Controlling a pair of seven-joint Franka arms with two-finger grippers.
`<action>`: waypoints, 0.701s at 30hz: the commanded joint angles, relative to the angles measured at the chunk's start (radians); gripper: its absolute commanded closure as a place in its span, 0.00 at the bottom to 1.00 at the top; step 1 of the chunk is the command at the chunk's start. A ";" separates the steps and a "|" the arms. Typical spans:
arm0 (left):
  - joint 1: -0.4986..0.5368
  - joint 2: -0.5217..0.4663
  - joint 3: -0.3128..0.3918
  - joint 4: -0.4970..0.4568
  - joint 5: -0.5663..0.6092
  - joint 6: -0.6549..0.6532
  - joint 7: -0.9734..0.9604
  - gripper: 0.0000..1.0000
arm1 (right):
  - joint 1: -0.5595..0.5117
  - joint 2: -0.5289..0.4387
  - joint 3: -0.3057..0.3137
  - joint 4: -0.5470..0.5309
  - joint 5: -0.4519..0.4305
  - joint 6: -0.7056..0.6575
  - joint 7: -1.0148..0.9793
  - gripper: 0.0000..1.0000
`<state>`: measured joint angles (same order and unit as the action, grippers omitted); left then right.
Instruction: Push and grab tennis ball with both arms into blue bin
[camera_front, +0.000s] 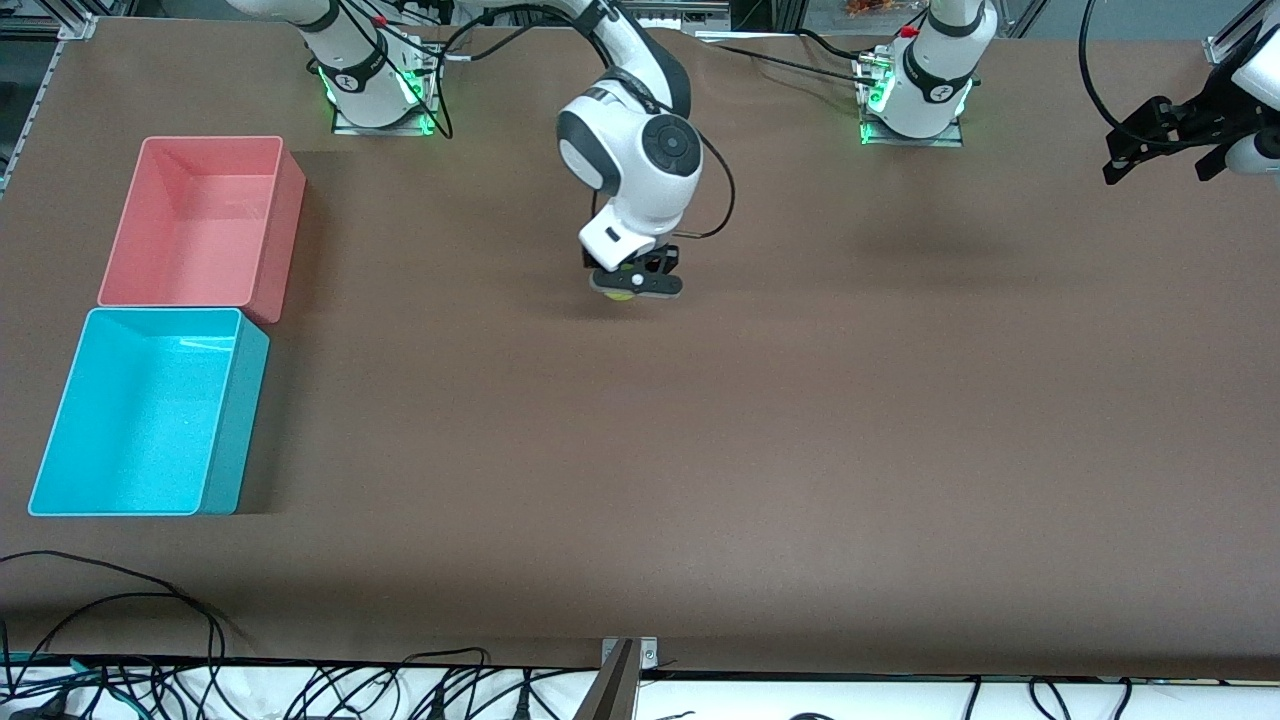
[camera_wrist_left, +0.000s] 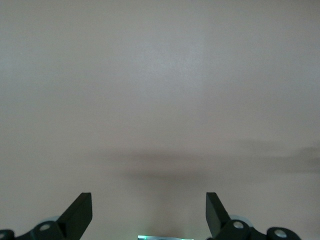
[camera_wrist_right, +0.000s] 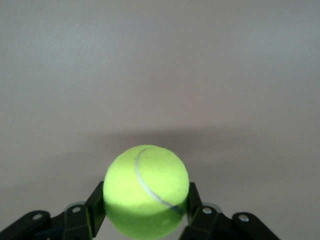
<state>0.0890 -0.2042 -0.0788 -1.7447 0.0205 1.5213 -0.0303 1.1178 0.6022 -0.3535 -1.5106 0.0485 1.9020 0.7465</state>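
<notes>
Ball (camera_wrist_right: 146, 189) sits clamped in your right end effector (camera_front: 634, 283) at upper centre of the front view, blue bin (camera_front: 232, 425) at lower left unfilled, left end effector (camera_wrist_left: 149, 216) waiting wide open.

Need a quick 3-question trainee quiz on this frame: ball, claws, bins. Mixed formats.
1. True or false: the right claw is shut on the tennis ball.
2. Which bin lies nearer the front camera? A) blue bin B) pink-red bin
3. Fill in: the left claw, over the left arm's end of the table, is ____ and holds nothing.

Key: 1 true; 2 A; 3 open.
</notes>
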 joint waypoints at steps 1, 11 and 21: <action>0.008 0.032 -0.004 0.051 -0.020 -0.023 -0.007 0.00 | -0.003 -0.050 -0.102 0.018 0.033 -0.093 -0.195 0.77; 0.008 0.045 -0.004 0.053 -0.020 -0.023 -0.007 0.00 | -0.030 -0.078 -0.327 0.018 0.157 -0.147 -0.577 0.77; 0.008 0.054 -0.006 0.054 -0.020 -0.023 -0.007 0.00 | -0.257 -0.128 -0.311 0.006 0.152 -0.231 -0.901 0.77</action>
<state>0.0890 -0.1721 -0.0788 -1.7300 0.0202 1.5213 -0.0305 0.9640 0.5195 -0.6878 -1.4956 0.1878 1.7292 -0.0097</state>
